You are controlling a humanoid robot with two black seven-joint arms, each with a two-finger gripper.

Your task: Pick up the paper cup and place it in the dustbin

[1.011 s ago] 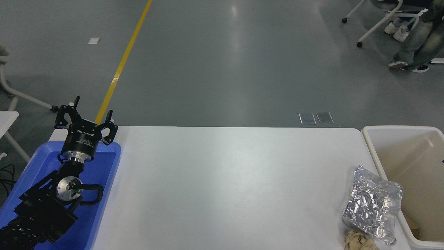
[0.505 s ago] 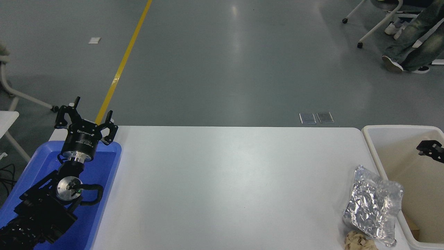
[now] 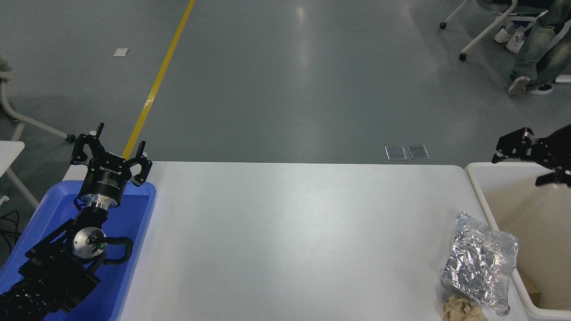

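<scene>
The paper cup is nowhere in view. The dustbin [image 3: 478, 189], cream-white with a beige inside, stands at the table's right end, cut off by the picture's edge. My right gripper [image 3: 516, 170] comes in from the right edge above the bin's far rim. It is open, with nothing between its fingers. My left gripper [image 3: 110, 150] is open and parked above the far end of the blue tray at the lower left.
A crumpled silver foil bag [image 3: 479, 263] lies on the white table [image 3: 290, 232] against the bin's left wall. A crumpled brown paper ball [image 3: 461, 309] lies just in front of it. The blue tray [image 3: 134, 214] sits at the table's left end. A person's legs [image 3: 533, 58] and chairs are far behind.
My right gripper, barely in view a second ago, has come in from the right edge and moved up and left over the bin. The person's legs have shifted.
</scene>
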